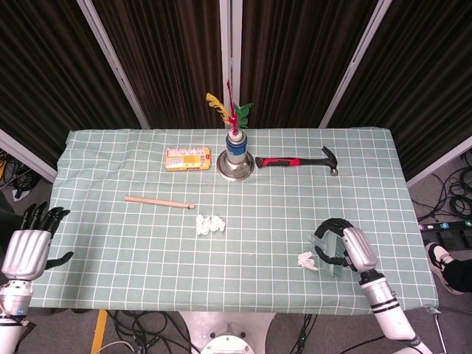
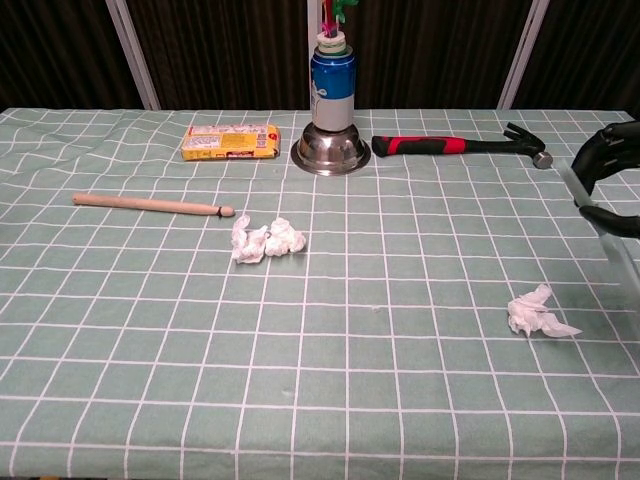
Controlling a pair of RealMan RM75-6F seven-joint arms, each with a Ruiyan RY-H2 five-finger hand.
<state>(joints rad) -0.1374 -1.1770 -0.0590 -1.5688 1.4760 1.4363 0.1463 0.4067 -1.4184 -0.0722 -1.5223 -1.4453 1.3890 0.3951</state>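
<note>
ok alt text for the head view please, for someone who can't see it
Overhead view of a green checked tablecloth: the right hand grips a green flat tool beside a crumpled tissue near the front right, and the left hand hangs open off the left edge. Further back lie a second tissue wad, a wooden stick, a yellow packet, a can on a steel bowl and a red-handled hammer.

No lettering can be read anywhere. The yellow box [image 2: 230, 142], at 9 o'clock from the can [image 2: 335, 84], carries print too small to make out, and the can's blue side shows no legible mark.
</note>
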